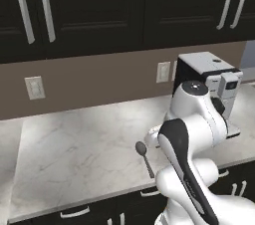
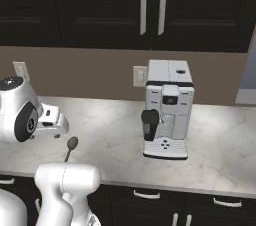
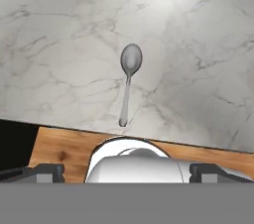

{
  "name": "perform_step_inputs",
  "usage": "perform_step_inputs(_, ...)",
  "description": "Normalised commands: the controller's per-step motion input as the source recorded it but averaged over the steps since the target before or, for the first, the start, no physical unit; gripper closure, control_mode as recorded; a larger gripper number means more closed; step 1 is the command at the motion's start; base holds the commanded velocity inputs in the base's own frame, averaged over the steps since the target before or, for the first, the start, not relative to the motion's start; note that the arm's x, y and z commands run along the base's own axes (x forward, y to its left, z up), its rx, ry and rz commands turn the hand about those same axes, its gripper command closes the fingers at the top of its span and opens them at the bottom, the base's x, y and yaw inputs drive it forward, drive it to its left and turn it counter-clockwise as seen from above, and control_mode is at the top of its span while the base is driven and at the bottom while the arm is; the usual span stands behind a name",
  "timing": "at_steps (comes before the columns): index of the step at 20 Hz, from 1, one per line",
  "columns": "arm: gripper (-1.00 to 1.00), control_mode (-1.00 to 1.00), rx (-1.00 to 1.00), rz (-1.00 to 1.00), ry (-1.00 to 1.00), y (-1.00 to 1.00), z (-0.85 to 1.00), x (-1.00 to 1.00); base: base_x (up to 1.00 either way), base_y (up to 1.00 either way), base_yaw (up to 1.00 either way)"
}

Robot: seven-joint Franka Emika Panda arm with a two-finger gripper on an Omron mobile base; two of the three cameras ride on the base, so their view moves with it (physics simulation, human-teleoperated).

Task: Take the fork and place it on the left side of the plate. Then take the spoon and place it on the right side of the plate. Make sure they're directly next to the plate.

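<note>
The dark grey spoon lies flat on the marble counter close to its front edge. Its bowl points toward the wall and its handle toward the edge. It also shows beside my arm as the spoon and the spoon. My gripper hangs above the counter's front edge, just short of the handle's end. It is open wide, and its dark fingertips stand far apart with nothing between them. The fork and the plate are out of view.
A white and black coffee machine stands on the counter to the right of the spoon, near the wall. Dark upper cabinets hang above, and outlets sit on the brown backsplash. Past the counter edge is wooden floor.
</note>
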Motion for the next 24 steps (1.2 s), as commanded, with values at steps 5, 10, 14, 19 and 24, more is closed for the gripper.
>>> perform_step_inputs(5,-1.00,-1.00,0.00,0.00,0.03,0.17,-0.49,0.33,0.25,0.15,0.00)
perform_step_inputs(10,-1.00,-1.00,0.00,-0.02,0.02,0.15,-0.89,0.28,0.00,0.00,0.00)
perform_step_inputs(14,-1.00,-1.00,-0.01,-0.08,0.00,0.09,-0.59,0.21,0.00,0.00,0.00)
perform_step_inputs(19,-1.00,-1.00,0.00,-0.08,0.00,0.00,-0.46,0.06,0.00,0.00,0.00)
perform_step_inputs(24,-1.00,-1.00,0.00,-0.04,0.00,-0.10,-0.44,0.14,0.00,0.00,0.00)
